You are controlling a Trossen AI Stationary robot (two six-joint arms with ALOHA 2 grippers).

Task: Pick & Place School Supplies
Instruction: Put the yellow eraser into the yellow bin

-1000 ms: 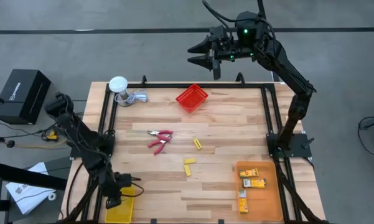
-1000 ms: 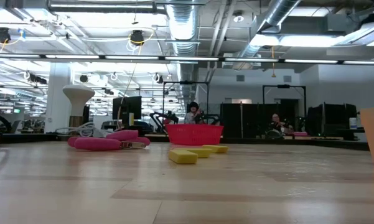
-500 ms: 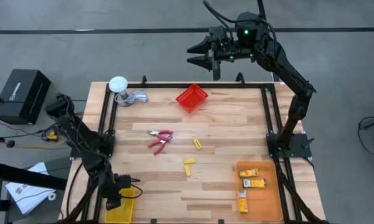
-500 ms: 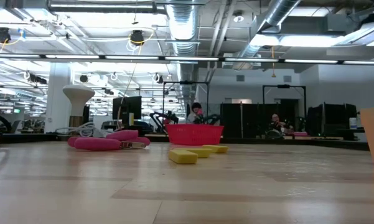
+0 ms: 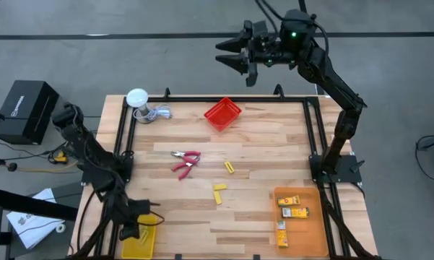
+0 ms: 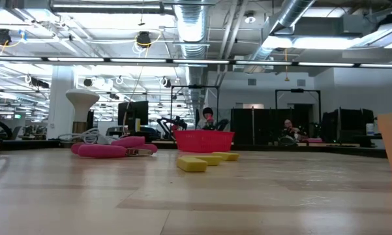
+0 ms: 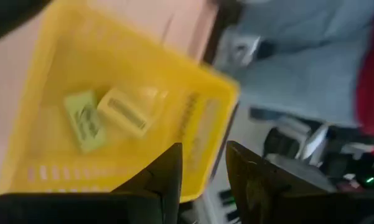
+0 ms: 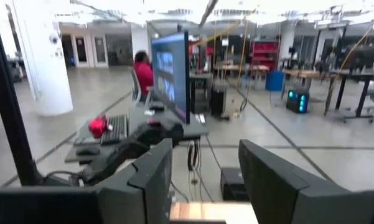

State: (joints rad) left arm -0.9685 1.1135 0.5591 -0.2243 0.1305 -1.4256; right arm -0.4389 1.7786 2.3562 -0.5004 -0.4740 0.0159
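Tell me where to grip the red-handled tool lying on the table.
Take the red-handled tool across its two red handles, coming straight down from above. It lies flat on the wood, and the handles look like its widest, thickest part; the metal tips look thin.

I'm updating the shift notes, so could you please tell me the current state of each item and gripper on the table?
yellow bin: holds two yellow pieces.
orange bin: holds three small boxes.
red bin: upright, contents not visible.
red-handled tool: lying on the table, untouched.
three yellow pieces on the table: loose, not yet binned.
left gripper: open above the yellow bin, empty.
right gripper: open, empty, raised beyond the table's far edge.
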